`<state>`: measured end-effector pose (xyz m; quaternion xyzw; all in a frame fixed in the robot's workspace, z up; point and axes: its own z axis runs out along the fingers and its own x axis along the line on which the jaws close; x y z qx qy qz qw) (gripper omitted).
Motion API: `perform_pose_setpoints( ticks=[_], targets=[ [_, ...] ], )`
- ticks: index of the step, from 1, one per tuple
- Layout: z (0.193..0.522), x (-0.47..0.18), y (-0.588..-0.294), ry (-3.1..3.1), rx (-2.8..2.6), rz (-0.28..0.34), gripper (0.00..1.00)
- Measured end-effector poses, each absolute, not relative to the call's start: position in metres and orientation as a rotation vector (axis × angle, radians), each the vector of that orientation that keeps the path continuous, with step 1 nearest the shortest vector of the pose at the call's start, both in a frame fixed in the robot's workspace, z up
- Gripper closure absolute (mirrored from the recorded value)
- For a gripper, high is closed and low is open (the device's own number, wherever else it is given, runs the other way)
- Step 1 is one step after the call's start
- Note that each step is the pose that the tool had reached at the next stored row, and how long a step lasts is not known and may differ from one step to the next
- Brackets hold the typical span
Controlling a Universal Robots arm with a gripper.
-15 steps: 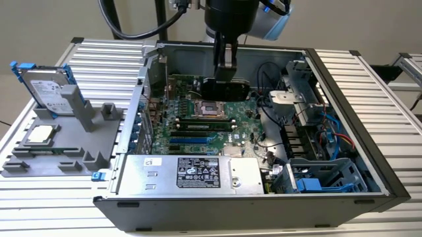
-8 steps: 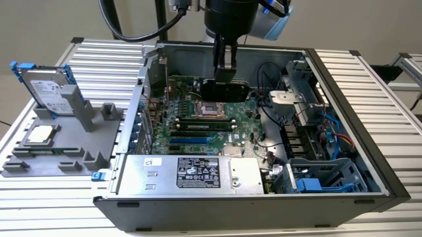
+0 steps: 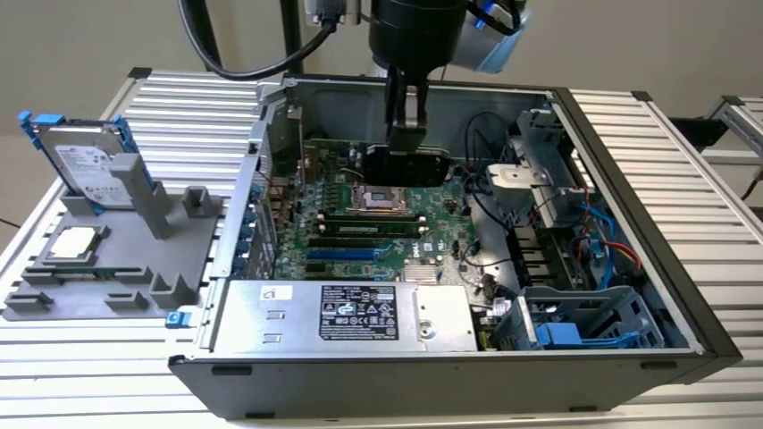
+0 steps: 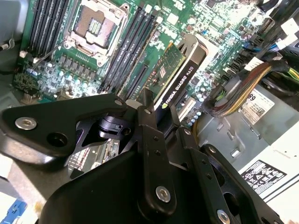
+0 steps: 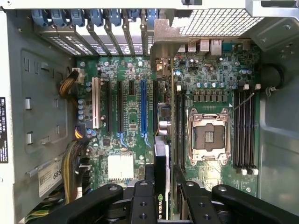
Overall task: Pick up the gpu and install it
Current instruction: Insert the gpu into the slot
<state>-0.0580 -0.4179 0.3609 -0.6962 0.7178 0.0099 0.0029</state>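
My gripper (image 3: 406,143) reaches down into the open computer case (image 3: 620,223) and is shut on the gpu (image 3: 406,167), which hangs on edge above the motherboard (image 3: 357,223) near the CPU socket (image 3: 388,198). In the second wrist view the gpu (image 4: 176,77) shows its green board on one face and its black shroud on the other, clamped between the black fingers (image 4: 145,122). In the first wrist view the gpu (image 5: 161,161) is seen edge-on between the blue slot (image 5: 143,107) and the memory slots, with the gripper (image 5: 161,198) around it.
A power supply (image 3: 357,317) fills the case's near side, and drive cages with cables (image 3: 573,232) line the exterior view's right. Outside the case, on the exterior view's left, a grey fixture (image 3: 107,277) holds a hard drive (image 3: 86,165) and a CPU chip (image 3: 74,241).
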Motion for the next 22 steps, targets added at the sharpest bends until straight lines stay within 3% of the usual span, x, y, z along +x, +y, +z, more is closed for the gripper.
perform_pose_setpoints(
  ticks=[22],
  targets=[
    [0.3537,-0.0586,-0.4178,2.251,-2.183,0.031,1.0]
  ],
)
